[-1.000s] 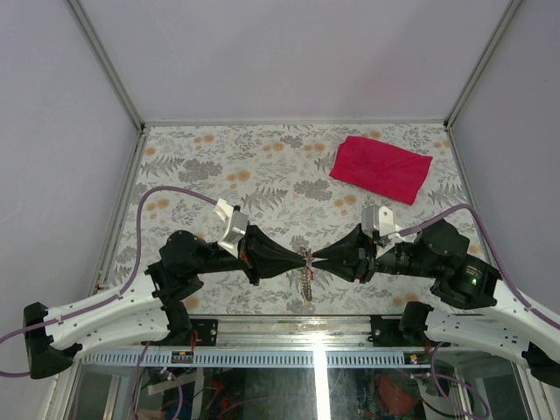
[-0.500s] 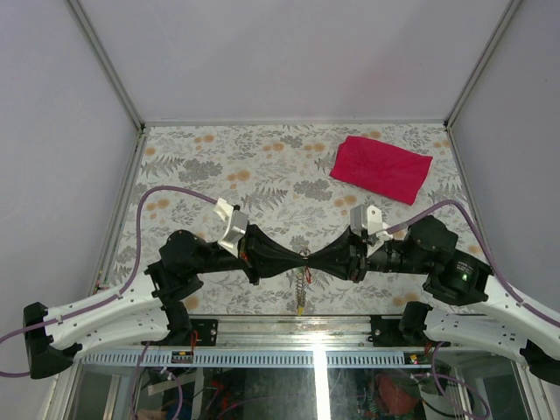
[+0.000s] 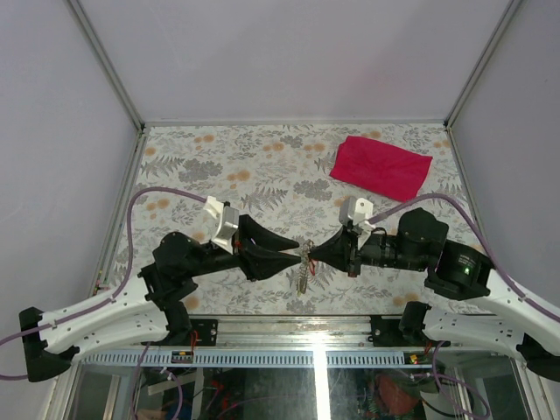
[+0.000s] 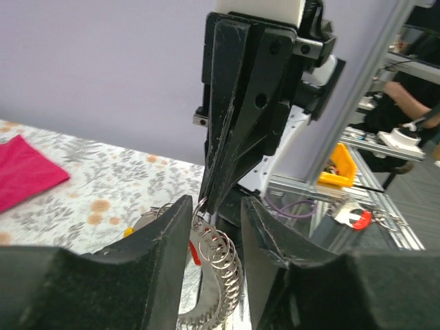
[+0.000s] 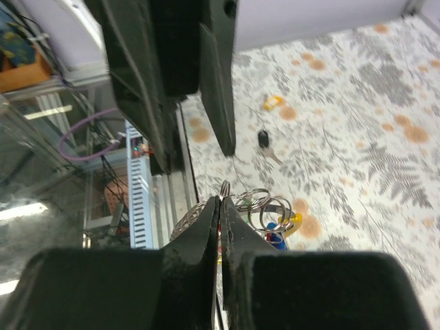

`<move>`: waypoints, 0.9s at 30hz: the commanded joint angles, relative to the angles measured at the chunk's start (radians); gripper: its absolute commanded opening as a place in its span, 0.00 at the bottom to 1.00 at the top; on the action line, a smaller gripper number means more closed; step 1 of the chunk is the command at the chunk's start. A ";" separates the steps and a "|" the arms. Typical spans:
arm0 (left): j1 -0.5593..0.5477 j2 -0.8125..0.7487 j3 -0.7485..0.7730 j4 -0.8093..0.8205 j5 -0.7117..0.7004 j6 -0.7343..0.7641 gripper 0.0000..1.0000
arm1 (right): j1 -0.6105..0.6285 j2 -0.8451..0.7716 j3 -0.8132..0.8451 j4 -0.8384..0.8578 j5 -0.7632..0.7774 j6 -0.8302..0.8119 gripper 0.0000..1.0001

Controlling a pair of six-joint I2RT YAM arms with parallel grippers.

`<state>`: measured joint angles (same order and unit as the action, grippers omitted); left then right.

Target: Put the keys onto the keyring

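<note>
Both arms meet over the near middle of the desk [image 3: 219,166], tips facing each other.

Right claw [image 3: 313,255]: fingers pressed together, clamped on the keyring [image 3: 303,267] at its top loop. The right wrist view shows the fingertips shut with thin silver loops fanning out just beyond them. A yellow tag [image 5: 292,221] and a blue tag [image 5: 276,240] hang in the same bundle.

Left claw [image 3: 296,248]: fingers apart. In the left wrist view the chain of small rings hangs down in the gap between the two fingers [image 4: 161,237]. Cannot tell whether either finger touches it. The tip of the right claw sits directly above that gap, holding the top of the strand.

Keyring position: lifted off the desk, held between the two claw tips, strand dangling toward the near edge.

On the desk, from the right wrist view: one small black key [image 5: 264,140] lying flat, and a loose yellow piece [image 5: 273,103] beyond it, both apart from the ring bundle.

Red cloth [image 3: 381,168] lies at the far right of the desk, well apart from both arms.
</note>
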<state>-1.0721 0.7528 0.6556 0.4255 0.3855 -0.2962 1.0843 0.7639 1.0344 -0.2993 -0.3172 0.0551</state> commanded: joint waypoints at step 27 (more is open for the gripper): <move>0.005 -0.065 0.136 -0.846 -0.803 -0.112 1.00 | -0.145 0.599 0.154 -0.256 0.455 0.025 0.00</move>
<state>-1.0706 0.7265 0.7547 -0.3161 -0.3004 -0.3313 1.0176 1.2999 1.1450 -0.7013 0.2016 0.0769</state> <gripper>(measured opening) 0.995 0.010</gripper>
